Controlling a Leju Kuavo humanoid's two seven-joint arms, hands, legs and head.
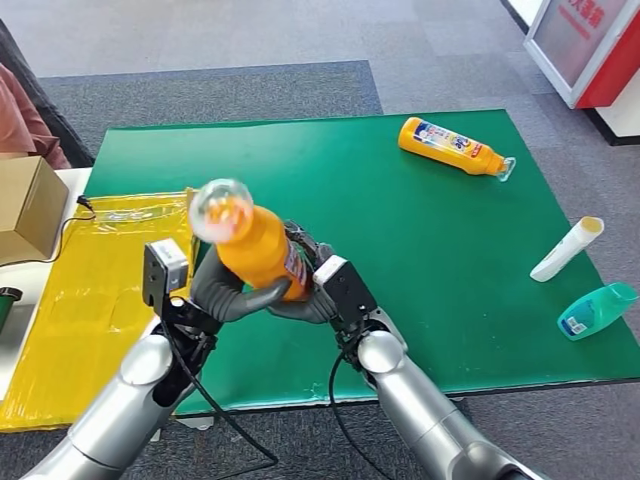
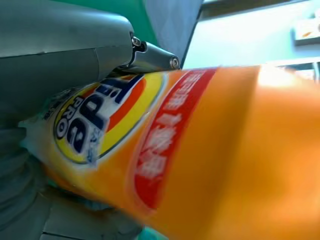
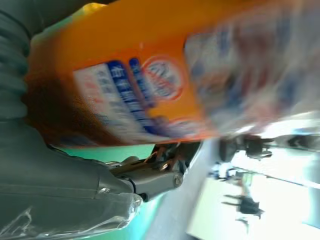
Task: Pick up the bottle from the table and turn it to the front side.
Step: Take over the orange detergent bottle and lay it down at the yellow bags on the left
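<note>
The table point(image 1: 423, 250) carries a green mat, with a yellow sheet point(image 1: 83, 290) lying at its left end. Above the near edge of the table, the bottle point(image 1: 256, 245) is held clear of the surface between both arms. Its long axis runs tilted, with the clear cap end raised toward the camera and the left, and the base angled down toward the right. The left robot hand point(image 1: 226, 292) cradles the bottle from below, fingers wrapped under the body; the right robot hand point(image 1: 313, 290) is letting go of the base end at the label. Both hands touch the bottle, so neither is nearer. The left wrist view shows a round logo and a red band on the side facing that hand; the right wrist view shows a panel of small print, blurred, which is probably the back label. Judged from this, the remaining move is a roll about the long axis until the logo side faces forward. Count: two orange bottles, one held and one point(image 1: 453, 147) lying on its side at the far right of the mat; one white tube point(image 1: 566, 248); one teal bottle point(image 1: 596, 310), both lying at the right edge; one cardboard box point(image 1: 29, 205) at the far left.
</note>
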